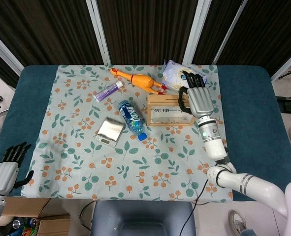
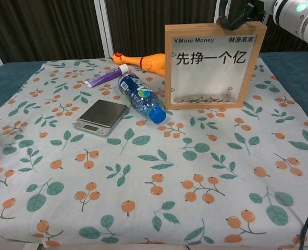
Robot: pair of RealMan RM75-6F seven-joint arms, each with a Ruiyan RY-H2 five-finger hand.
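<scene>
- Off the table's near-left corner, at about 8 o'clock from the cloth's centre, left hand (image 1: pixel 5 169) hangs idle, fingers apart, holding nothing, well apart from everything.
- Floral tablecloth (image 1: pixel 76 162) covers the middle of the blue table (image 1: pixel 22 103).
- Purple tube (image 1: pixel 108 92) lies at 11 o'clock; print too small to read.
- Pocket scale (image 1: pixel 110 132) sits flat, just left of centre.
- Water bottle (image 1: pixel 132 118) lies on its side beside the scale, blue cap toward the near edge; label unreadable.
- Rubber chicken (image 1: pixel 138 79) lies at 12 o'clock, behind the bottle.
- Wooden coin frame (image 2: pixel 214 64) stands upright at about 1 o'clock, coins heaped along its bottom behind the clear pane. Writing reads "¥More Money", "财源滚滚" and large "先挣一个亿".
- Handling, my guess: stiff wood, pane possibly glass so fragile; coins make it bottom-heavy, and they will shift and rattle if tilted. Tall and thin, so it tips easily. Best hold looks like the top rail or a side rail, never the pane; keep it upright.
- Right hand (image 1: pixel 195 96) is over the frame's top right corner, fingers extended past the rail, thumb (image 1: pixel 183 103) curled above the top rail. Touching or nearly so; cannot tell if it is actually gripping.
- White packet (image 1: pixel 174 74) lies behind the frame, just beyond the fingertips; blue round logo, text unreadable.
</scene>
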